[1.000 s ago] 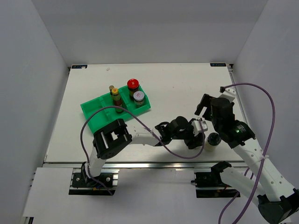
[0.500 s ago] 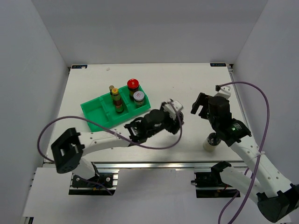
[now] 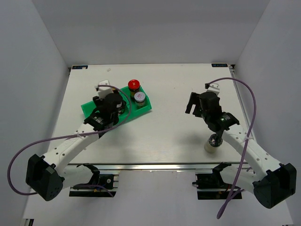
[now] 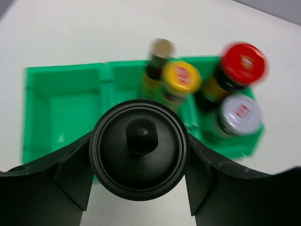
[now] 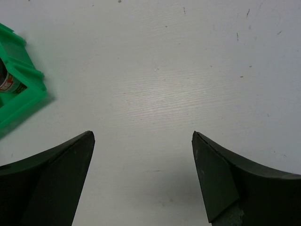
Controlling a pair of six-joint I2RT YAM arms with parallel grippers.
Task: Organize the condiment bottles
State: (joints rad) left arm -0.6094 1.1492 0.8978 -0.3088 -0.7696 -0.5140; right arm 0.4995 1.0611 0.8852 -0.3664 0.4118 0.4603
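My left gripper [image 3: 112, 106] hangs over the green bin [image 3: 90, 109] and is shut on a short black-lidded jar [image 4: 139, 148]. In the left wrist view the jar sits above the bin's [image 4: 61, 108] near edge. The tan-capped bottle [image 4: 162, 47], yellow-capped bottle [image 4: 181, 77], red-capped jar [image 4: 243, 61] and silver-lidded jar [image 4: 241, 113] stand in the bin's right compartments. The red-capped jar [image 3: 134, 84] and silver-lidded jar [image 3: 139, 97] also show from above. A second black-lidded jar [image 3: 214, 141] stands on the table at the right. My right gripper [image 3: 196, 104] is open and empty [image 5: 142, 136] over bare table.
The bin's left compartment [image 4: 59, 117] holds nothing. The bin's corner [image 5: 21, 96] shows at the left of the right wrist view. The table [image 3: 169, 84] has walls close on three sides.
My left gripper has carried the black-lidded jar from the right middle of the table leftward to above the bin. My right gripper has moved only a little.
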